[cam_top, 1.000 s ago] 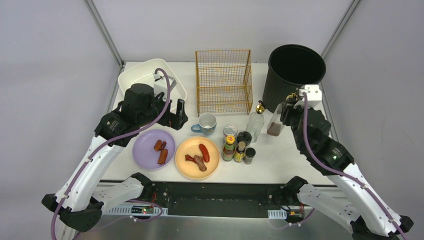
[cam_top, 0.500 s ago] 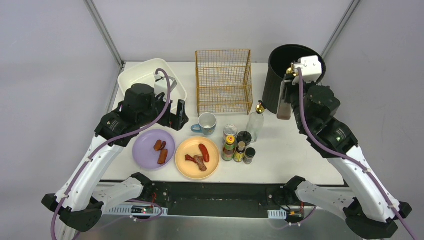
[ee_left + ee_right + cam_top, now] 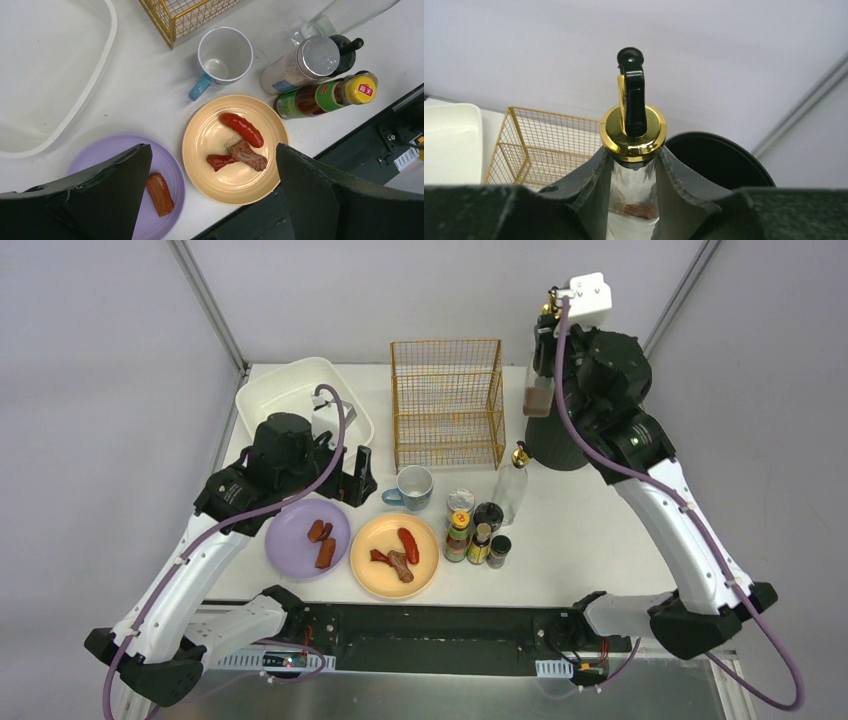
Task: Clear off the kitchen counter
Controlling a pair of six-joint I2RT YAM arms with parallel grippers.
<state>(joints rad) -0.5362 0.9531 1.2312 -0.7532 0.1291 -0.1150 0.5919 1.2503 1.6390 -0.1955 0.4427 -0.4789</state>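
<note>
Right hand (image 3: 633, 167) grips bottle (image 3: 633, 131) — its base cut off.

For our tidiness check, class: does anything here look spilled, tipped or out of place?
Nothing is spilled or tipped. The one odd item is a gold-capped glass bottle, held in the air by the right gripper near the black bin, a little brown liquid at its bottom.

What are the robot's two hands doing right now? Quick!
Left gripper: open, holding nothing.
Right gripper: closed on the gold-capped glass bottle, held up in the air.
</note>
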